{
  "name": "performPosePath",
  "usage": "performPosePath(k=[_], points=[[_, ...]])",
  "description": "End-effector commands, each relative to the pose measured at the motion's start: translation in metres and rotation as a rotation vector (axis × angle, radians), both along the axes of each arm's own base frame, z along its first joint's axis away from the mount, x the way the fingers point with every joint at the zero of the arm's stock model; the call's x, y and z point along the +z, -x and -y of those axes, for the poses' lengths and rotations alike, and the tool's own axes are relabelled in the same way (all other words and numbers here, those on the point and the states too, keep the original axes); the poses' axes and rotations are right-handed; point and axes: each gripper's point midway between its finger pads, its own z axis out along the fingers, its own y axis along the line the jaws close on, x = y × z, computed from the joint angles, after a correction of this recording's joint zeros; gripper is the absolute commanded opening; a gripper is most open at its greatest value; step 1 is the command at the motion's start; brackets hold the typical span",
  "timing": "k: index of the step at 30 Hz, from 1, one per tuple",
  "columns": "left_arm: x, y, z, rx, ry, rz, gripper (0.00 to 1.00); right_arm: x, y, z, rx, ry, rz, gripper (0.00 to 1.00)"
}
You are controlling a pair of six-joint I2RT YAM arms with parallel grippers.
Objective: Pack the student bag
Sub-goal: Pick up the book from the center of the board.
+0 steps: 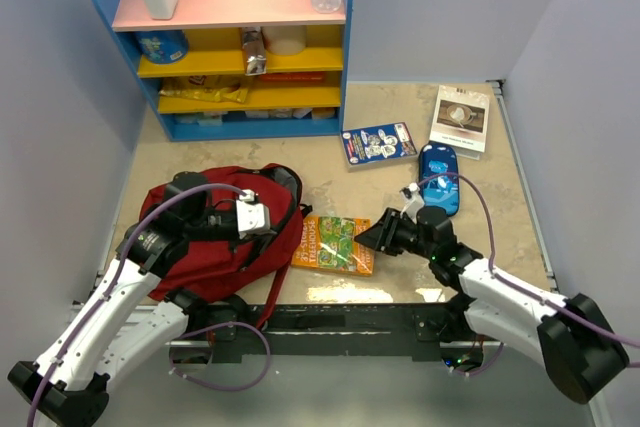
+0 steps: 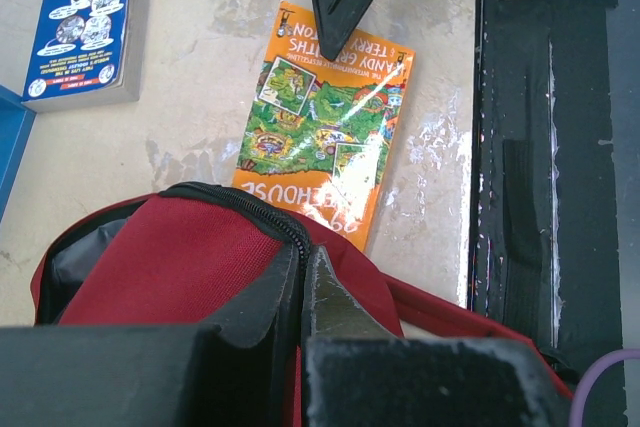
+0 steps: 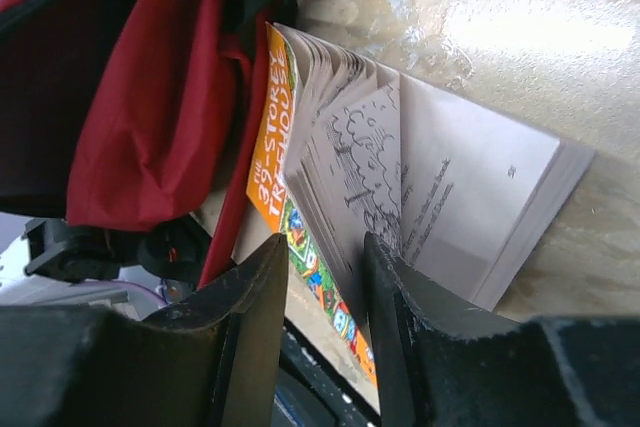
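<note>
The dark red student bag [image 1: 222, 237] lies at the left, its mouth toward the orange book [image 1: 335, 244]. My left gripper [image 1: 262, 222] is shut on the bag's zippered mouth edge [image 2: 250, 209] and holds the opening up. In the left wrist view the orange book [image 2: 325, 127] lies flat just beyond the opening. My right gripper [image 1: 367, 237] is at the book's right edge. In the right wrist view its jaws [image 3: 325, 267] stand partly apart, with the orange cover [image 3: 268, 162] and fanned pages [image 3: 440, 187] between and beside them, not clamped.
A blue book [image 1: 380, 143], a blue pencil case [image 1: 438, 177] and a white book [image 1: 461, 119] lie at the back right. A blue shelf unit [image 1: 240, 47] stands at the back left. Walls close both sides. The black base strip [image 2: 530, 147] runs along the near edge.
</note>
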Motion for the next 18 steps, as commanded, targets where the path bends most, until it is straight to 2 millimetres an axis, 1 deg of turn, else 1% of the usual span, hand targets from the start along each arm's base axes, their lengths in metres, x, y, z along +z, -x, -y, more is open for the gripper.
performPosePath(k=[1,3,5,6,7,8,9,10,11,12,13,14,15,16,17,18], points=[[0.036,0.004,0.013,-0.073,0.1,0.073,0.0,0.005,0.001,-0.016,0.071,-0.082,0.057,0.39],[0.036,0.005,0.013,-0.076,0.102,0.07,0.0,-0.015,0.003,-0.014,0.085,-0.037,0.037,0.4],[0.035,0.005,0.013,-0.074,0.1,0.066,0.0,-0.027,0.002,-0.013,0.092,0.004,0.031,0.4],[0.036,0.005,0.013,-0.077,0.102,0.067,0.0,-0.035,0.002,-0.012,0.091,0.024,0.012,0.35],[0.036,0.005,0.013,-0.077,0.102,0.067,0.0,-0.037,0.002,-0.012,0.09,0.028,0.009,0.3],[0.038,0.005,0.013,-0.076,0.105,0.069,0.0,-0.034,-0.001,-0.014,0.09,0.026,0.017,0.22],[0.038,0.005,0.013,-0.078,0.104,0.068,0.0,-0.032,-0.002,-0.013,0.084,0.034,0.012,0.09],[0.037,0.005,0.013,-0.078,0.104,0.066,0.0,-0.026,-0.005,-0.013,0.08,0.037,0.027,0.05],[0.038,0.005,0.013,-0.077,0.103,0.069,0.0,-0.012,-0.015,-0.014,0.059,0.035,0.066,0.01],[0.037,0.006,0.012,-0.078,0.1,0.065,0.0,-0.013,-0.013,-0.01,0.052,0.07,0.042,0.0],[0.036,0.006,0.012,-0.078,0.096,0.064,0.0,0.01,-0.017,-0.009,0.046,0.059,0.112,0.0],[0.037,0.006,0.012,-0.08,0.094,0.069,0.0,0.037,-0.026,-0.011,0.029,0.045,0.158,0.0],[0.034,0.006,0.012,-0.081,0.088,0.059,0.0,0.046,-0.028,-0.005,0.001,0.069,0.166,0.0],[0.035,0.006,0.012,-0.082,0.087,0.062,0.0,0.087,-0.038,-0.003,-0.019,0.053,0.263,0.0],[0.035,0.007,0.012,-0.084,0.089,0.061,0.0,0.103,-0.039,-0.001,-0.027,0.052,0.287,0.0],[0.035,0.007,0.012,-0.084,0.089,0.062,0.0,0.11,-0.039,0.003,-0.031,0.064,0.285,0.0]])
